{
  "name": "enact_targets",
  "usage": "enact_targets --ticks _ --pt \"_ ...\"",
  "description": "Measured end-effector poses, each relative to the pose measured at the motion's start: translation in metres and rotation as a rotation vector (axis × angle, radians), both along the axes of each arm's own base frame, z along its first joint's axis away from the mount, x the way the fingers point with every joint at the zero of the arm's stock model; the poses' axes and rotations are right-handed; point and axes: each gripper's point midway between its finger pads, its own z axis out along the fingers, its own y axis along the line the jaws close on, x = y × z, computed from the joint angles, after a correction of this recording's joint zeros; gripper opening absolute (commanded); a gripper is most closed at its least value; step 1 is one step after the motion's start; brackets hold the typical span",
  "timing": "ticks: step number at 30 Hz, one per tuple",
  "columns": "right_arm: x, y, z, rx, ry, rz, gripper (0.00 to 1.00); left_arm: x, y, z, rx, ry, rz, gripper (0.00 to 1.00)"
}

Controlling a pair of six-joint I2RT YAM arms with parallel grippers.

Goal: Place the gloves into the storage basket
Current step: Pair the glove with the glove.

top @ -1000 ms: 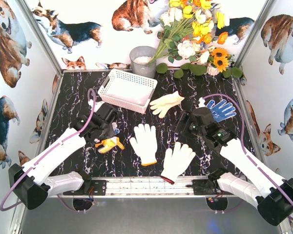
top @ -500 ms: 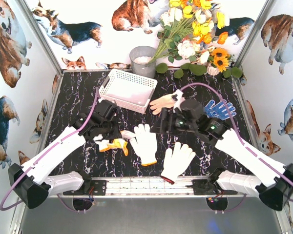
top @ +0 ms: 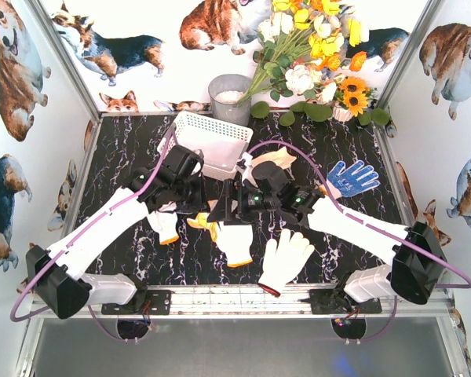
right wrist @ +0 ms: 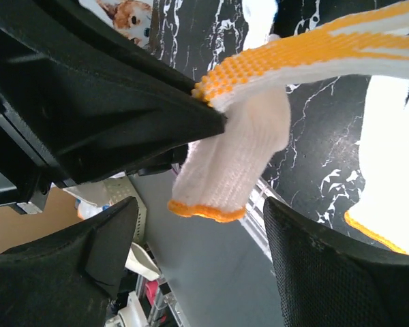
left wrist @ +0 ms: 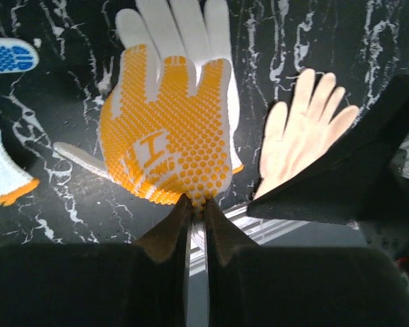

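- Corgi-print walls (top: 16, 78) enclose a black marbled table (top: 114, 157), with the storage basket (top: 208, 144) at its rear.
- In front of the basket, the left gripper (left wrist: 196, 203) is pinched tight on the orange-palmed glove (left wrist: 167, 129).
- The right gripper (right wrist: 198, 235), jaws apart, faces that glove's hanging cuff.
- 3 gloves lie nearer than the basket: two orange-trimmed gloves (top: 234, 243), one red-trimmed glove (top: 285, 259).
- Right of the basket are a cream glove (top: 271, 161), partly under the right arm, and a blue-dotted glove (top: 353, 177).
- Behind the basket are a grey bucket (top: 229, 98) and flowers (top: 314, 47).
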Motion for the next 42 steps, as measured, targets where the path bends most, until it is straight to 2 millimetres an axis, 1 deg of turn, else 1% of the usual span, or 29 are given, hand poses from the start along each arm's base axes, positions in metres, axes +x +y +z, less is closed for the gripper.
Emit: enact_targets --ticks 4,7,11,13,14,15,16,17,18,19,22,23,25,27,29,31,35,39,42 --pt "-0.002 0.001 0.001 0.007 0.005 0.006 0.71 0.005 -0.011 0.002 -0.030 0.006 -0.024 0.00" --pt "-0.002 0.001 -0.001 0.002 0.006 0.002 0.65 0.004 -0.018 0.000 -0.050 0.024 -0.043 0.00" --pt "-0.001 0.001 -0.004 -0.006 0.000 0.006 0.50 0.002 -0.023 0.002 -0.075 0.030 -0.074 0.00" --pt "0.000 0.005 -0.008 -0.011 0.015 0.017 0.40 0.002 -0.023 0.002 -0.072 0.028 -0.082 0.00" --pt "0.002 0.009 -0.011 -0.011 0.027 0.023 0.32 0.002 -0.023 0.002 -0.072 0.027 -0.083 0.00" --pt "0.003 0.012 -0.015 -0.012 0.036 0.028 0.19 0.002 -0.023 0.002 -0.073 0.026 -0.084 0.00" --pt "0.003 0.014 -0.018 -0.014 0.049 0.030 0.03 0.002 -0.023 0.003 -0.076 0.024 -0.084 0.00" --pt "0.003 0.015 -0.022 -0.016 0.060 0.032 0.00 0.002 -0.024 0.004 -0.082 0.023 -0.086 0.00" --pt "0.003 0.017 -0.023 -0.013 0.068 0.034 0.00 0.002 -0.024 0.005 -0.086 0.020 -0.088 0.03" --pt "0.003 0.017 -0.023 -0.009 0.076 0.034 0.00 0.002 -0.024 0.005 -0.088 0.016 -0.089 0.14" --pt "0.002 0.018 -0.021 -0.002 0.085 0.033 0.00 0.004 -0.019 0.008 -0.074 -0.014 -0.083 0.55" --pt "0.002 0.017 -0.022 -0.007 0.088 0.030 0.00 0.006 -0.015 0.009 -0.063 -0.034 -0.076 0.67" --pt "0.003 0.016 -0.021 -0.014 0.087 0.016 0.00 0.011 -0.006 0.015 -0.042 -0.079 -0.054 0.84" --pt "0.006 0.014 -0.017 -0.011 0.082 -0.013 0.00 0.013 0.003 0.025 -0.027 -0.138 -0.031 0.95" --pt "0.010 0.013 -0.010 0.013 0.076 -0.047 0.00 0.014 0.012 0.041 -0.030 -0.212 -0.016 0.99" --pt "0.015 0.010 -0.002 0.064 0.078 -0.081 0.00 0.013 0.020 0.062 -0.057 -0.307 -0.005 1.00" --pt "0.034 0.003 0.007 0.152 0.131 -0.159 0.00 -0.002 0.035 0.100 -0.133 -0.518 -0.040 1.00" --pt "0.052 -0.004 0.015 0.200 0.161 -0.215 0.00 -0.010 0.042 0.122 -0.145 -0.698 -0.122 1.00" --pt "0.059 -0.008 0.019 0.219 0.181 -0.234 0.00 -0.008 0.040 0.125 -0.119 -0.779 -0.191 0.99"
